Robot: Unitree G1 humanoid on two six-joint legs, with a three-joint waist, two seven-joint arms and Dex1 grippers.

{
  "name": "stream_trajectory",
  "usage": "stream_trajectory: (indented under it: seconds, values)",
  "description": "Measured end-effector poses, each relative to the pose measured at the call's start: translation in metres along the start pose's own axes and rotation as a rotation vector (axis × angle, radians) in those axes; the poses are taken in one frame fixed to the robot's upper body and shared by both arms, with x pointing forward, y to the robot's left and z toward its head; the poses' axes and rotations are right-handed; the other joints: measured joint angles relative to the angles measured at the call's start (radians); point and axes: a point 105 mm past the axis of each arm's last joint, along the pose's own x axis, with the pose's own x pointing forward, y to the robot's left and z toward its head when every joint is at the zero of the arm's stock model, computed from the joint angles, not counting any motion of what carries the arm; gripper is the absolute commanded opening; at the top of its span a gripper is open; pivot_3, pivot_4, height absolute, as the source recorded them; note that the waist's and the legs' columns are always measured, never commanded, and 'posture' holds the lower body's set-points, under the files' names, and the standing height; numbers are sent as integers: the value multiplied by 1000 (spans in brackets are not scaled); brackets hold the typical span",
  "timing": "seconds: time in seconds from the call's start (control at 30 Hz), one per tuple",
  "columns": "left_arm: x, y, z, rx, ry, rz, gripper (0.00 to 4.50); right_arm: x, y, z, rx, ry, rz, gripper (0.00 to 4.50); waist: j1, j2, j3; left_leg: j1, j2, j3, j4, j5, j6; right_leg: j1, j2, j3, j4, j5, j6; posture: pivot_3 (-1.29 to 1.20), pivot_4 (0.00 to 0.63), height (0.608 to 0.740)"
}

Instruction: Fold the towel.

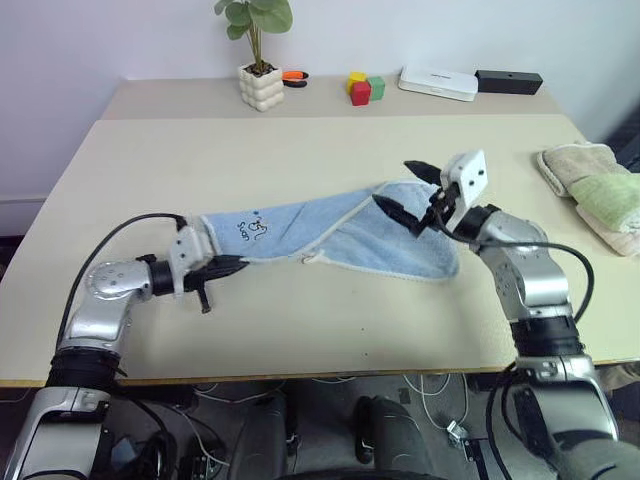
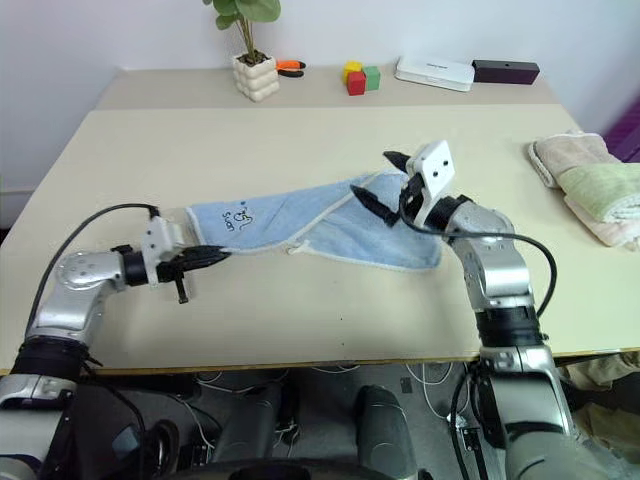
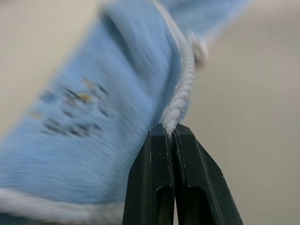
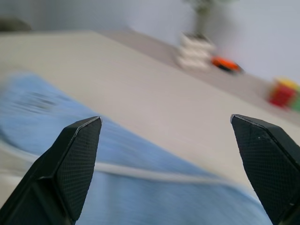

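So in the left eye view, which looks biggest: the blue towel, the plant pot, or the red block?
1. Blue towel, by far the biggest.
2. Plant pot.
3. Red block, the smallest.
The pot and block sit farther back, so they look a bit smaller than they are, but the order seems safe.

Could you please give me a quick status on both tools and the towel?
Left tool shut on towel hem. Right tool open above towel's far end, not gripping. Towel stretched out on table. Nothing in the way.
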Motion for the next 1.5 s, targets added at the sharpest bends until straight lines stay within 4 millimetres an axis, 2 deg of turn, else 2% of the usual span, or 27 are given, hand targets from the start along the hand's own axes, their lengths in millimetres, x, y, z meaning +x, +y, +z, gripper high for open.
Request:
stream_trajectory:
  seconds: [0.07, 0.13, 0.2, 0.4, 0.57, 0.67, 0.73, 0.83, 0.97, 1.07, 1.2, 1.37, 1.5]
  values:
    - [-9, 2, 8, -15, -29, 26, 36, 6, -16, -14, 20, 66, -85, 4500, -5, 0, 0, 0, 0, 1, 0, 0, 0, 0, 0, 0, 0, 0, 0, 0, 150, 740]
    - [-25, 4, 5, -28, -7, 70, 36, 11, -37, -28, 38, 155, -180, 4500, -17, 1, 0, 0, 0, 0, 0, 0, 0, 0, 0, 0, 0, 0, 0, 0, 150, 740]
    - [-32, 8, 5, -31, -1, 114, 36, 12, -49, -37, 37, 211, -235, 4500, -19, 1, 0, 0, 0, 0, -1, 0, 0, -1, 0, 0, 0, 0, 0, 0, 150, 740]
    - [-40, 4, 9, -19, -7, 158, 36, 17, -69, -53, 44, 315, -334, 4500, -24, 1, 0, 0, 0, 2, -2, 1, -2, -1, 0, 1, 0, 0, 0, 0, 150, 740]
    - [-43, -6, 0, -42, 20, 167, 36, 14, -69, -68, -3, 369, -328, 4500, -23, 1, 1, 0, 0, 2, -2, 1, -2, -1, 0, 1, 0, 0, 0, 0, 150, 740]
    - [-43, -8, 3, -31, 13, 170, 36, 14, -70, -65, -13, 366, -315, 4500, -23, 1, 1, 0, 0, 2, -2, 1, -2, -1, 0, 1, 0, 0, 0, 0, 150, 740]
    - [-43, -11, 4, -28, 14, 169, 36, 15, -74, -55, -50, 342, -293, 4500, -24, 2, 1, 0, 0, 2, -2, 1, -2, -1, 0, 1, 0, 0, 0, 0, 150, 740]
    - [-47, -14, 0, -37, 24, 178, 36, 8, -86, -41, -103, 315, -290, 4500, -22, 2, 1, 0, 0, 2, -2, 1, -2, -1, 0, 1, 0, 0, 0, 0, 150, 740]
    - [-52, -16, -1, -41, 31, 191, 36, -4, -96, -37, -209, 345, -269, 4500, -23, 2, 1, 0, 0, 2, -2, 1, -1, -1, 0, 1, 0, 0, 0, 0, 150, 740]
    - [-52, -18, 0, -37, 29, 187, 36, -5, -94, -37, -383, 397, -215, 4500, -26, 2, 1, 0, 0, 2, -2, 1, -2, -1, 0, 1, 0, 0, 0, 0, 150, 740]
    - [-53, -20, 1, -29, 24, 182, 36, 5, -80, -40, -596, 416, -134, 4500, -27, 2, 1, 0, 0, 2, -3, 4, -7, -2, 0, 1, 0, 0, 0, 0, 150, 740]
    - [-54, -23, -1, -45, 17, 182, 36, 22, -58, -44, -717, 393, -61, 4500, -25, 2, 1, 0, 0, 2, -3, 4, -7, -2, 0, 1, 0, 0, 0, 0, 150, 740]
    - [-54, -27, -3, -52, 20, 181, 36, 26, -50, -53, -894, 434, -20, 4500, -23, 2, 1, 0, 0, 2, -2, 4, -7, -2, 0, 2, 0, 0, 0, 0, 150, 740]
